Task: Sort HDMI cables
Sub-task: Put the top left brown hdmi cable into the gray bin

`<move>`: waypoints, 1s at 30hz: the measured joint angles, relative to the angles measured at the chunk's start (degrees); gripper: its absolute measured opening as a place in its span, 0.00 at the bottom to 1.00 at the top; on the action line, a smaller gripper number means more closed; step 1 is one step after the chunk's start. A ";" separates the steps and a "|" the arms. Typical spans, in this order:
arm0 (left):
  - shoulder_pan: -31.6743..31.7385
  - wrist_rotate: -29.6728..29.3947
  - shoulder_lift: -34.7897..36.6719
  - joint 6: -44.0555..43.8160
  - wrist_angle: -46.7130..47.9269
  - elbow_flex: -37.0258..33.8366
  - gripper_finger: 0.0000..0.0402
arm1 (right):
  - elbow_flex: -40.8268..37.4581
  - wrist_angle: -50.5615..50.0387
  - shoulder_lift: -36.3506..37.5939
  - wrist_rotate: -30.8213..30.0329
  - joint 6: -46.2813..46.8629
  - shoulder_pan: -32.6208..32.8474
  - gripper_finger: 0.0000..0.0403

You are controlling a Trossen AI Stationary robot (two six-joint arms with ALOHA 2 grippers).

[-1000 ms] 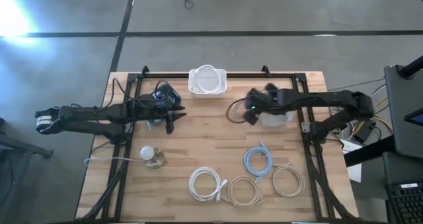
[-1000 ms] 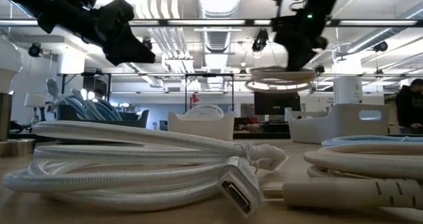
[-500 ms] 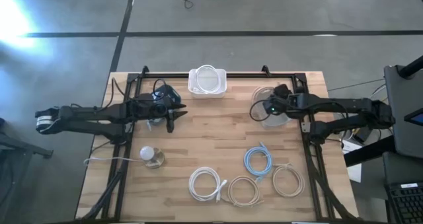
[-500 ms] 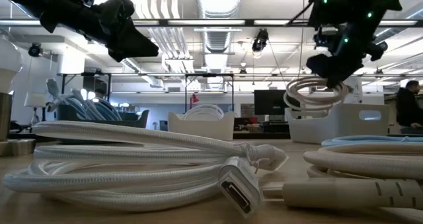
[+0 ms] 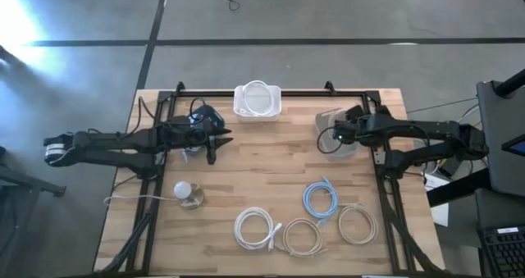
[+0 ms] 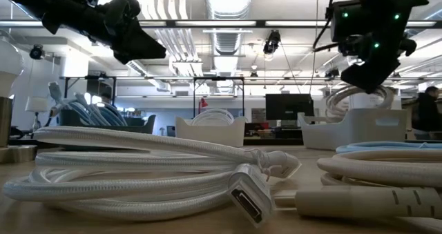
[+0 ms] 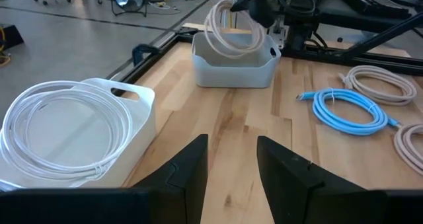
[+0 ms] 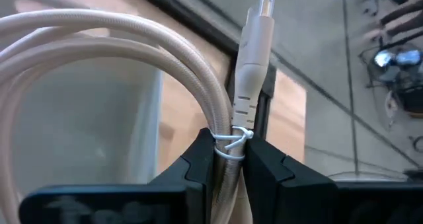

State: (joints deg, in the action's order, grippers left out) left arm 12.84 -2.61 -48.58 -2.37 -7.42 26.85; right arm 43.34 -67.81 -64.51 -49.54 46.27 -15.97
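My right gripper (image 5: 332, 135) is shut on a beige cable coil (image 7: 221, 26) over the grey bin (image 7: 234, 69) at the table's right far side. My left gripper (image 7: 231, 161) is open and hovers over bare wood beside the white bin (image 7: 135, 98), in which a white coil (image 7: 63, 128) lies. Nearer the front edge, a white coil (image 5: 254, 229), two beige coils (image 5: 303, 237) (image 5: 357, 223) and a light blue coil (image 5: 320, 200) lie flat on the table. My right gripper pinches the beige coil's bundled strands (image 8: 221, 141) between its two fingers, at the thin tie just below the plug (image 8: 254, 49). The fingers lie across the strands and slant down toward the table's far side. The coil hangs upright, lifted clear, its lower part at the grey bin's rim (image 6: 349, 103).
A small white knob on a tan base (image 5: 189, 194) stands near the table's left front. Light blue coils (image 6: 90, 113) lie in a bin under my left arm. A dark frame (image 5: 271, 92) runs along the far and side edges. Bare wood lies in the table's middle.
My right gripper has carried the beige coil toward the table's right edge, from the open wood to above the grey bin. The coil has tipped from lying flat under the fingers to hanging upright.
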 joint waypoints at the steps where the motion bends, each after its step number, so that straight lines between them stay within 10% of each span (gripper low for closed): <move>1: 0.00 0.00 0.00 0.33 0.00 0.00 0.34 | 0.20 -0.44 0.11 0.78 0.36 0.02 0.13; 18: 0.00 0.00 0.00 0.68 -1.05 0.00 0.34 | -2.65 1.09 -1.72 1.18 9.26 -0.20 0.14; 30: -0.02 0.00 0.00 0.66 -1.11 0.00 0.34 | -2.55 2.77 -2.69 1.40 9.09 -0.17 0.37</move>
State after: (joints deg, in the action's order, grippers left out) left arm 12.82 -2.61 -48.58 -1.72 -8.54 26.85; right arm 40.78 -65.04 -67.20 -48.14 55.36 -16.14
